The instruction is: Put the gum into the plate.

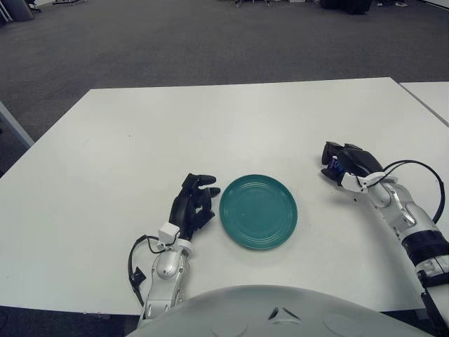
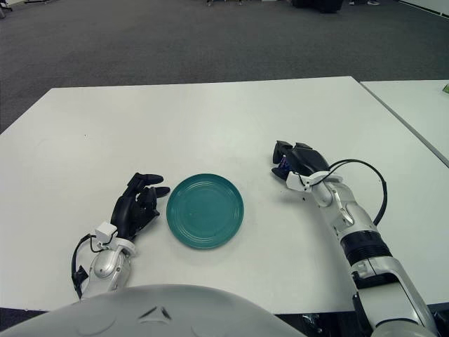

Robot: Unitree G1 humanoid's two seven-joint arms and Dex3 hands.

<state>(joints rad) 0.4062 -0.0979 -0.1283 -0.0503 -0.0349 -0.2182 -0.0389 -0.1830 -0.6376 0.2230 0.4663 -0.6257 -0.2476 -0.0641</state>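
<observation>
The gum [image 1: 334, 166] appeared only as a small blue patch between the curled black fingers [image 1: 349, 156] of the right hand [image 1: 345, 163], well to the right of the plate [image 1: 258, 211] and just above the bench [image 1: 210, 133]; so little of it showed that neither its long axis nor its heading could be told. The teal plate lay flat near the front edge of the bench, its round face bare, with open white surface between it and the right hand. The left hand [image 1: 194, 206] showed just beside the plate's left rim, its dark fingers loosely bent and holding nothing. The right forearm ran from the lower right corner up and leftward toward the hand, a black cable [image 1: 414, 168] looping above the wrist, the back of the hand facing upward and the fingers closed round the gum. Grey carpet floor [image 1: 175, 42] lay beyond the bench, and a second white table [image 1: 431, 95] stood at the right.
</observation>
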